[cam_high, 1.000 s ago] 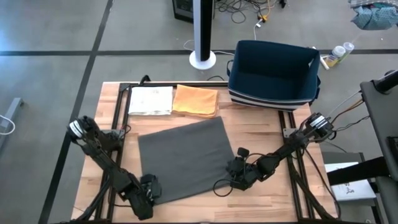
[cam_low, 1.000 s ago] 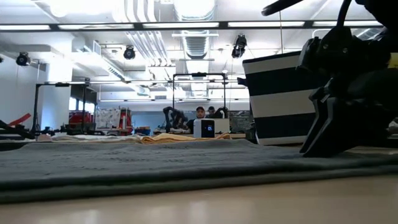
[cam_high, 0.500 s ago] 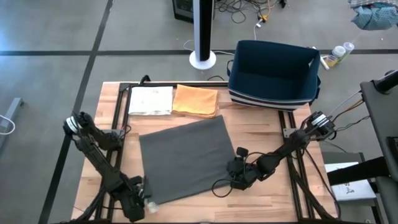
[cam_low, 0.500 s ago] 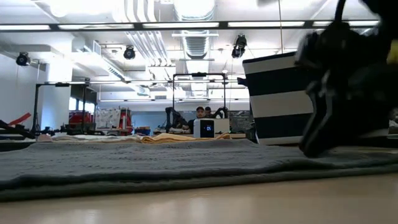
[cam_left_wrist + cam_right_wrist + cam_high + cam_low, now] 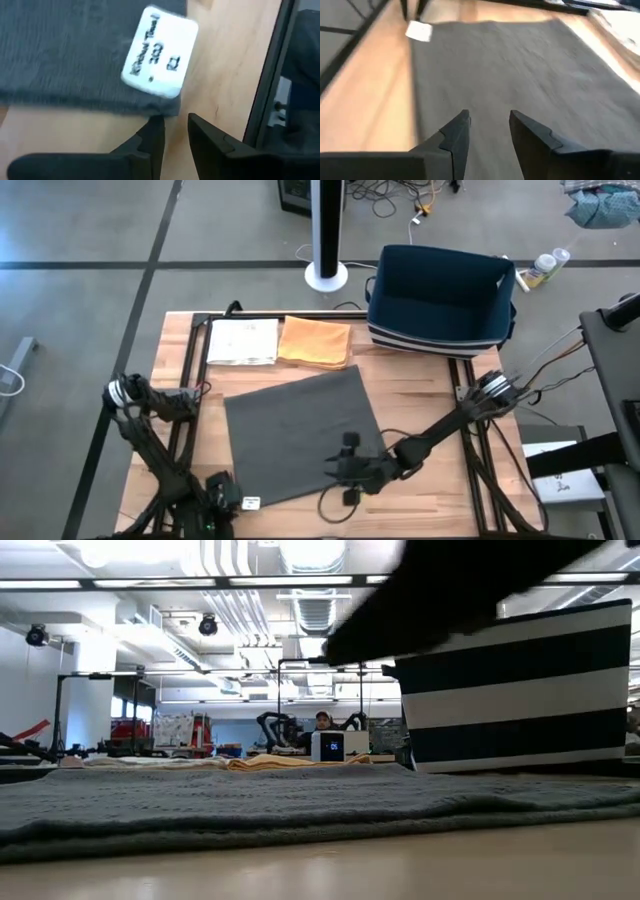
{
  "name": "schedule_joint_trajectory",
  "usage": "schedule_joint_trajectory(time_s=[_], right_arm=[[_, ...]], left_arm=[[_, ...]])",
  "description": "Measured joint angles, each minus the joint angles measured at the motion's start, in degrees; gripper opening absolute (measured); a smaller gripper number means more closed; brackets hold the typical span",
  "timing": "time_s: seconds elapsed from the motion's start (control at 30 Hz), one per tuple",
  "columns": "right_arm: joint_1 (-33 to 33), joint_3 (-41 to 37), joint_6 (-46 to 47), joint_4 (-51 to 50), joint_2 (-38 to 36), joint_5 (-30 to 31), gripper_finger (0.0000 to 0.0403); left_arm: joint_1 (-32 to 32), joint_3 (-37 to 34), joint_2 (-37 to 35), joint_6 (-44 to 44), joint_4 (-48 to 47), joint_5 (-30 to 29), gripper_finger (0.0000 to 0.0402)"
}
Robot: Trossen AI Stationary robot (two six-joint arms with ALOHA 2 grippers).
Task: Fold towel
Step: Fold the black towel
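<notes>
A dark grey towel (image 5: 300,430) lies spread flat on the wooden table, with a white tag (image 5: 160,52) on its near left corner. My left gripper (image 5: 175,130) stands just off that corner, pointing steeply down. Its fingers are a little apart, with bare wood between them. My right gripper (image 5: 489,120) hovers open above the towel's near right part (image 5: 345,470), slanting down. In the low view the towel (image 5: 300,805) lies flat, and my right arm is a dark blur above it. My left gripper has one fingertip (image 5: 156,125) right at the towel's near left corner (image 5: 167,107). I cannot tell whether it touches the cloth. No cloth lies between the fingers.
A navy basket with striped sides (image 5: 440,295) stands at the far right. An orange cloth (image 5: 315,342) and a white cloth (image 5: 243,340) lie side by side at the far edge. Black frame rails run along the table's left and right sides.
My left gripper has slid off the towel's near left corner toward the table's near left, uncovering the white tag. My right gripper has risen from the towel's near right corner and swung toward the table's left, over the towel. The towel lies flat as before.
</notes>
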Motion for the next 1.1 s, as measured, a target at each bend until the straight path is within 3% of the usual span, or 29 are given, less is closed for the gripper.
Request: schedule_joint_trajectory(time_s=[0.2,0.3,0.47,0.6,0.7,0.9,1.0,1.1], right_arm=[[-0.04,12.91,-4.53,0.26,8.59,-2.2,0.0133],[-0.1,18.81,-5.56,0.25,13.35,-4.08,0.014],[-0.5,29.45,-5.58,0.1,22.21,-6.6,0.0149],[-1.18,39.84,-5.42,-2.37,29.09,-7.59,0.0153],[-2.03,48.35,-4.74,-8.24,33.32,-7.9,0.0153],[-3.25,59.14,-2.8,-18.63,38.71,-7.33,0.0145],[-3.22,60.52,-1.36,-18.9,39.01,-7.23,0.0141],[-3.1,60.61,-0.08,-19.17,38.99,-6.9,0.014]], left_arm=[[2.88,1.39,1.47,6.22,2.53,-6.58,0.0077],[4.36,2.96,1.64,10.97,1.99,-6.56,0.0077],[5.71,5.41,1.8,15.72,-0.67,-1.72,0.0077],[5.02,7.37,1.53,12.87,-6.79,6.48,0.0077],[3.08,8.23,0.88,10.68,-11.79,7.8,0.0077],[-0.52,7.95,0.22,8.0,-12.71,-4.33,0.0078],[-2.3,7.97,0.7,11.96,-12.28,-8.93,0.0084],[-3.27,7.71,1.1,17.94,-12.3,-9.56,0.0095]])
